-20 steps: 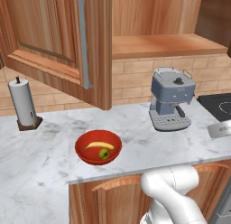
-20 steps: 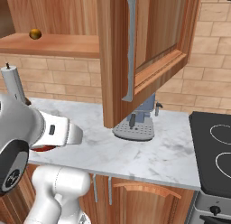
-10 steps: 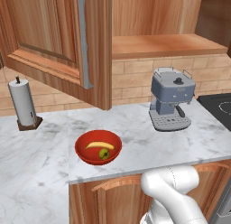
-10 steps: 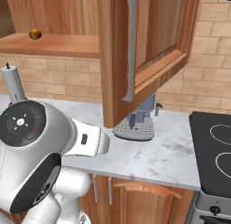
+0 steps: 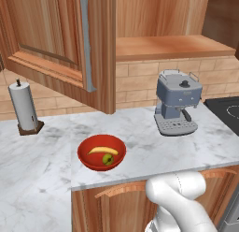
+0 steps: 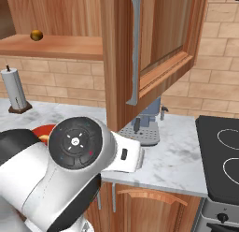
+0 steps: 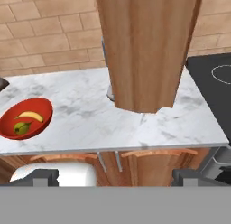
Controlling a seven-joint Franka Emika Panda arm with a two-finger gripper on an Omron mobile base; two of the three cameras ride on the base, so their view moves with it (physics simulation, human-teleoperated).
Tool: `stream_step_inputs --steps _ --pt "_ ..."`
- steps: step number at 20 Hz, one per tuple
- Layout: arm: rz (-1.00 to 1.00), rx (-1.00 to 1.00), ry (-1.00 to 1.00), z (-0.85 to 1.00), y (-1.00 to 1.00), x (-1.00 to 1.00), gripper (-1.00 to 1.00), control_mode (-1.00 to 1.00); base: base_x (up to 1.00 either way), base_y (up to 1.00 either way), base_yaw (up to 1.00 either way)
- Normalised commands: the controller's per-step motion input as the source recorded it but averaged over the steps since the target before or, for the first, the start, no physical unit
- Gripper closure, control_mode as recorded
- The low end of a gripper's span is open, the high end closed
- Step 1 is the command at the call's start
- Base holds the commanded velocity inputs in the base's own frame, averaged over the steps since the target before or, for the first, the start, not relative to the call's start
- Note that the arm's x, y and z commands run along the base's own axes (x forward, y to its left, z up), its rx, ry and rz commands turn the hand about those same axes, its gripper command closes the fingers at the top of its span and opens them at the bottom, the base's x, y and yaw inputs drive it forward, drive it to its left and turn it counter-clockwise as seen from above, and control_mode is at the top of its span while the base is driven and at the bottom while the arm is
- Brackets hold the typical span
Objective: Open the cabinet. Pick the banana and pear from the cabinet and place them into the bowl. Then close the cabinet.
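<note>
Arm [image 6: 70,179] hides most of bowl [image 6: 43,131]

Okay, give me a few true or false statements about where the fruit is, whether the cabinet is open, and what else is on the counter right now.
1. The banana lies in the red bowl. True.
2. The pear sits on the cabinet shelf. False: it is in the bowl beside the banana.
3. The cabinet doors are shut. False: a door stands swung open over the counter.
4. A paper-towel roll stands upright on the counter to the left of the bowl in the left base view. True.
5. The coffee machine lies tipped on its side. False: it stands upright.
</note>
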Motion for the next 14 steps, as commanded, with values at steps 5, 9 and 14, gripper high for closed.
stream_step_inputs --steps 5,9,14 --pt "0.0 0.04 -0.17 0.05 -0.47 -0.09 -1.0 -1.0 0.0 0.0 0.0" --pt "0.0 0.04 -0.18 0.09 -0.49 -0.14 -1.0 -1.0 0.0 0.0 0.0" --pt "0.0 0.05 -0.16 0.07 -0.49 -0.03 -1.0 -1.0 0.0 0.0 0.0"
